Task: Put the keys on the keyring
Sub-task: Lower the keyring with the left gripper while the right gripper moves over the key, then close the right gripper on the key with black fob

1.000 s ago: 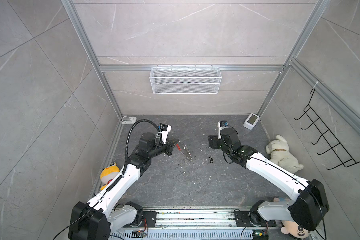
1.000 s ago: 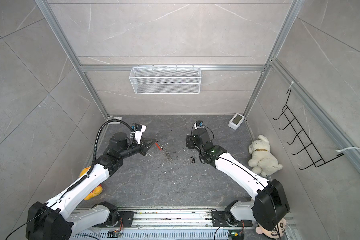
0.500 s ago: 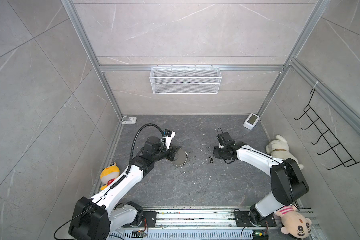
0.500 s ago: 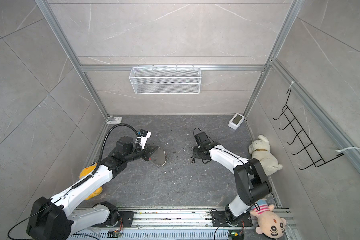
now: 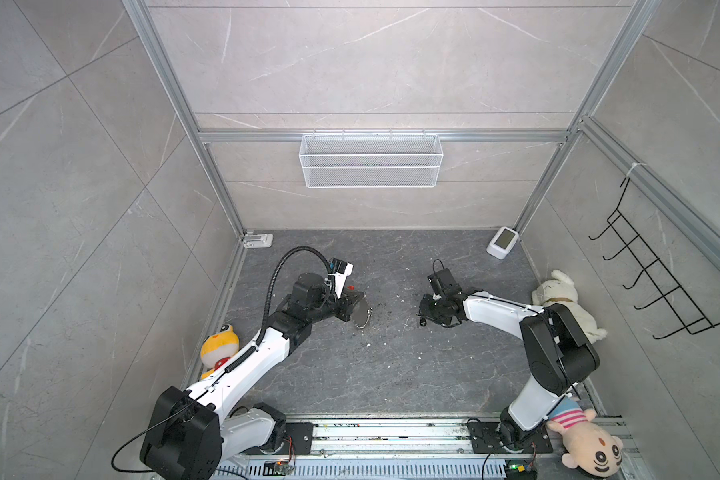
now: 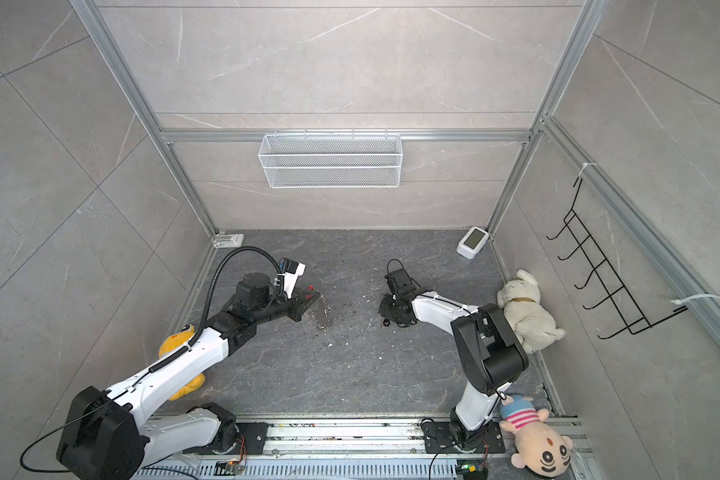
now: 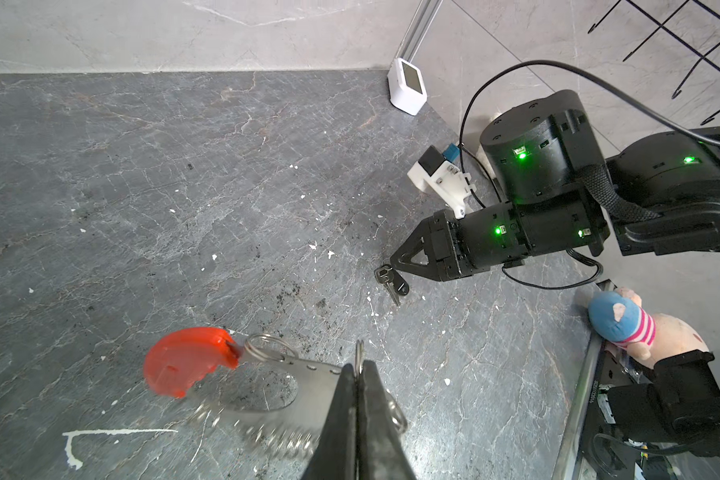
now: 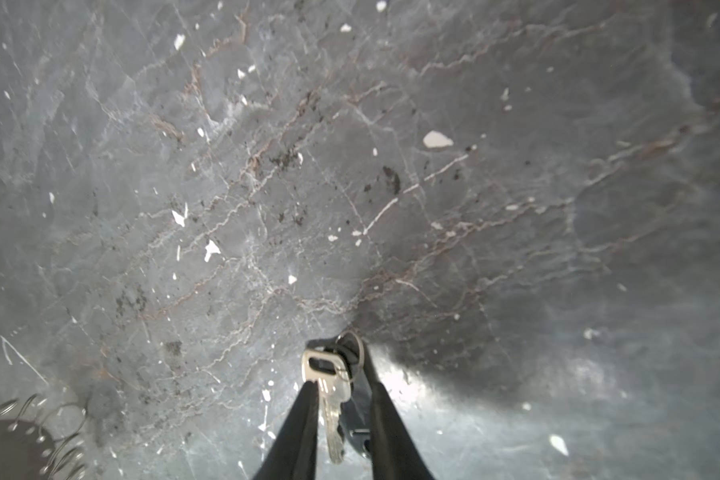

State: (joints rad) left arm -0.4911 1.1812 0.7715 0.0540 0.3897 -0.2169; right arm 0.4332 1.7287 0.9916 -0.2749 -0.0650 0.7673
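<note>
right tool [image 8: 336, 370] dropped; only wrist views show it narrow around keys [image 8: 325, 376], left tool [image 7: 360, 368] pinching keyring [image 7: 292, 365].

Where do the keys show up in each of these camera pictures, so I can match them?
In a top view: the keys are a small dark speck on the floor, right of centre.
In a top view: the same speck, near the middle.
Left wrist view: on the floor, across from the keyring.
Right wrist view: close up, between two black fingers.
Shared landmark: the right gripper, its tip at the keys in every view.
</note>
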